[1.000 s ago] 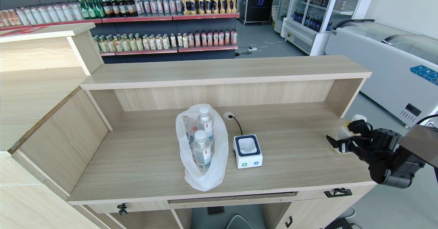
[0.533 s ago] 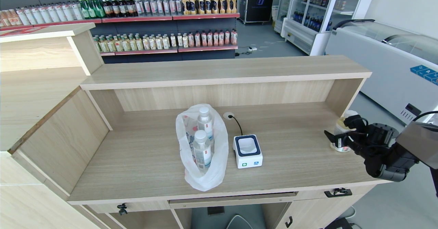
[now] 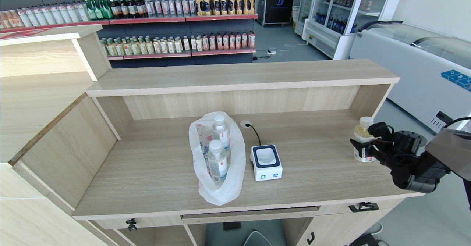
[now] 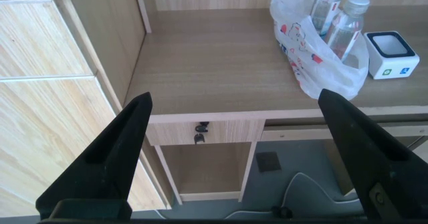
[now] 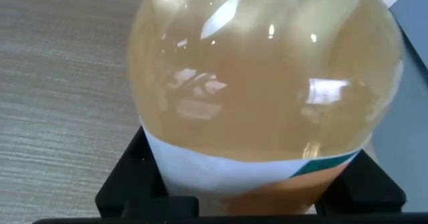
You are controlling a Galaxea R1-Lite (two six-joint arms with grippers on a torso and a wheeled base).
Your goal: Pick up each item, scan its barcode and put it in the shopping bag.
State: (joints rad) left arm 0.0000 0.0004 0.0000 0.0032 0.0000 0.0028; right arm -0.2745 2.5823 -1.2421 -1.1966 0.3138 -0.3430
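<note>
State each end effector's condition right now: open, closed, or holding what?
Left end effector: open, holding nothing.
Right end effector: closed on the yellow drink bottle.

The bottle (image 3: 362, 138) is pale yellow with a white cap; the shopping bag (image 3: 220, 191) is white, printed red and blue; the counter (image 3: 316, 157) is pale woodgrain.
</note>
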